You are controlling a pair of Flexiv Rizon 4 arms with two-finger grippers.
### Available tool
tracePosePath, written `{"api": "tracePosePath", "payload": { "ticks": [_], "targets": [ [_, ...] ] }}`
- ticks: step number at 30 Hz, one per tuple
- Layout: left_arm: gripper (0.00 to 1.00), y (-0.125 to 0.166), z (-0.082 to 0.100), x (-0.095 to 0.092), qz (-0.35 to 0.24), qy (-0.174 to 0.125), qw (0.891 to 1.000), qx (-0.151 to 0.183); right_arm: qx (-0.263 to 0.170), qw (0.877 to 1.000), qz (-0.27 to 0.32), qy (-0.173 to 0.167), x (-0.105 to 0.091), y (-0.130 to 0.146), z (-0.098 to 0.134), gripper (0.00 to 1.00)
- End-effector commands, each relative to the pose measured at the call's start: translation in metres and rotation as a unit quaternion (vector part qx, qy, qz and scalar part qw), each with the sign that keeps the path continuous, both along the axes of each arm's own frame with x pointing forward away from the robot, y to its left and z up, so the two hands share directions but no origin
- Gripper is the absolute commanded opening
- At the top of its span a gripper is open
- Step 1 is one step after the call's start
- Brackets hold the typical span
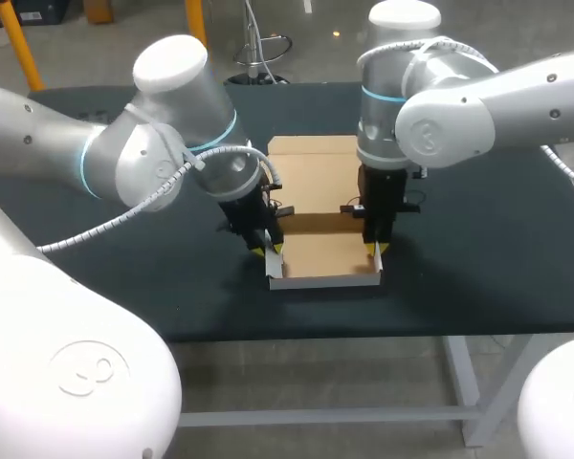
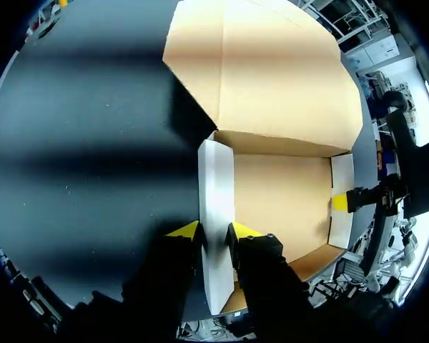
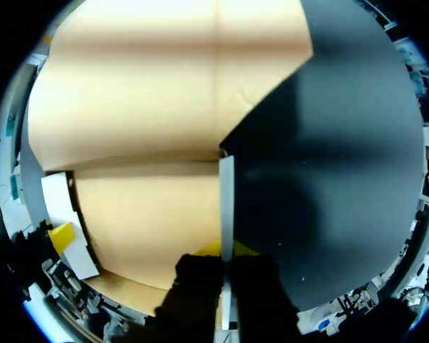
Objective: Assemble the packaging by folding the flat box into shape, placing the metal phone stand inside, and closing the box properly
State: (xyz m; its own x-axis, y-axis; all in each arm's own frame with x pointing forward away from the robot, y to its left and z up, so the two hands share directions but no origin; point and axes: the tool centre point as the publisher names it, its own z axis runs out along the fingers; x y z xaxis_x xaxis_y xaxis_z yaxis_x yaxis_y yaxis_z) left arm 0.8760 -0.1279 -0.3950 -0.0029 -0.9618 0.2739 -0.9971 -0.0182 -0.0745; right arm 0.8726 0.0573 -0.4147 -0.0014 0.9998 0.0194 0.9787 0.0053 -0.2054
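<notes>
box (image 1: pixel 318 191): you have one, mid-table (image 1: pixel 497 239), open side up, lid flap flat toward the far edge, long axis near-to-far
left gripper (image 1: pixel 268 251): closing on its left wall
right gripper (image 1: pixel 374 251): clamped on its right wall

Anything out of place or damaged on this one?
Nothing looks damaged or askew: the box sits square on the table, side walls upright, the left tool closing on one and the right tool pinching the other. No phone stand shows in any view.
</notes>
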Motion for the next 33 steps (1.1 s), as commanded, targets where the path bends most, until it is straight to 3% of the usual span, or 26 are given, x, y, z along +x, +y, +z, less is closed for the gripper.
{"api": "tracePosePath", "payload": {
  "ticks": [1,17,22,33],
  "targets": [
    [0.26,-0.003,-0.001,0.001,0.013,0.003,0.989,0.147,-0.001,1.000,0.000,0.002,0.001,0.000,0.000,0.00],
    [0.17,-0.002,-0.012,0.002,0.022,0.003,0.986,0.166,-0.001,1.000,0.000,0.002,0.001,0.000,0.000,0.00],
    [0.00,-0.001,-0.013,0.004,0.024,0.003,0.985,0.170,-0.001,1.000,0.000,0.002,0.001,0.000,0.000,0.00],
    [0.00,-0.002,-0.016,0.002,0.023,0.003,0.986,0.168,-0.001,1.000,0.000,0.002,0.001,0.000,0.000,0.00]
  ]
}}
